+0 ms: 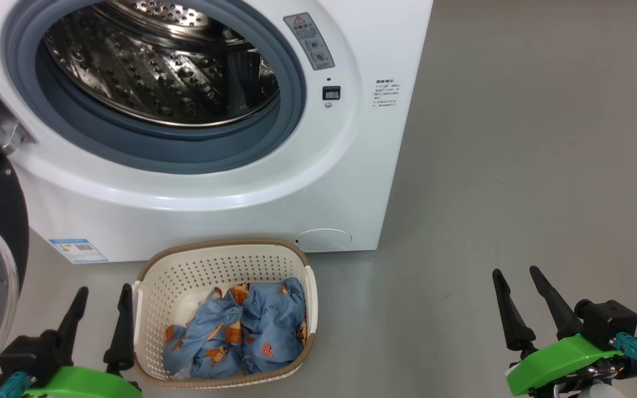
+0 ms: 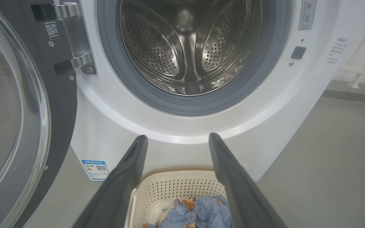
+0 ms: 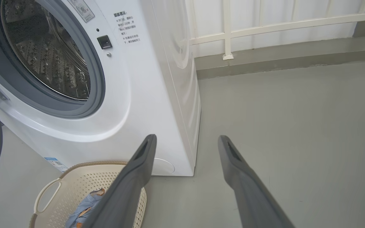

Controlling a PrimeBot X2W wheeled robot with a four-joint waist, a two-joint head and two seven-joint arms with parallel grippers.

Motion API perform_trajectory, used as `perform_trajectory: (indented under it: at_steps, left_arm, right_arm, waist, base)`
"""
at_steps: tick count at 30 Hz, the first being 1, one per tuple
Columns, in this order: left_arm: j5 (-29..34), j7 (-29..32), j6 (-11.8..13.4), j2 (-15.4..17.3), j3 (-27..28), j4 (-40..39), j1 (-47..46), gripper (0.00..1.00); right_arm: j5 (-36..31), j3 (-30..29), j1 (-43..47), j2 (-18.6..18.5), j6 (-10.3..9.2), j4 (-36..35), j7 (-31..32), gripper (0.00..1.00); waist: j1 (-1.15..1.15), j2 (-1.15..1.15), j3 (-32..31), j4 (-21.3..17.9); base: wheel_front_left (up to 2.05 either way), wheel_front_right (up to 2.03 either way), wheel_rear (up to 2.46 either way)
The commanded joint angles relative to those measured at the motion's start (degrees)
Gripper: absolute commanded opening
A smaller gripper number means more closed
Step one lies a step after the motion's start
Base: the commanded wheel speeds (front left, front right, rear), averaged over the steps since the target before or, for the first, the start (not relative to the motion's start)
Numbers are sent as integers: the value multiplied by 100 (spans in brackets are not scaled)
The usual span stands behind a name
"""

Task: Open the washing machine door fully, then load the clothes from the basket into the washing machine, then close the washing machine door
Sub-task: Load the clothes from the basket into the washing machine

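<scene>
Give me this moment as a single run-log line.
door: open | drum: empty | clothes: in basket | left gripper: open, empty, beside basket | right gripper: open, empty

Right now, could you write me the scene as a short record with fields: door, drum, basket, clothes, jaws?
washing machine door: swung open, at the left of the washing machine
drum: no clothing visible inside
basket: on the floor, in front of the machine
clothes: bunched in the basket
left jaws: open, empty, beside the basket's left side
right jaws: open, empty, well to the basket's right
stage: loading not yet done
</scene>
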Motion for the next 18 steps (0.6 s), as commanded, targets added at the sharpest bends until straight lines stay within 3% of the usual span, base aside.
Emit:
perform_trajectory:
  at_steps: [1, 18]
  left_arm:
    - [-46, -36, -14, 130, 195, -123, -207, 100]
    - [-47, -36, -14, -6, 152, 54, -257, 100]
  right_arm:
    - [1, 106, -83, -21, 9, -146, -69, 100]
    - [-12, 139, -202, 16, 9, -206, -69, 100]
  waist:
    - [0, 0, 17, 13]
    - [0, 0, 250, 62]
  base:
    - [0, 0, 0]
    - [0, 0, 0]
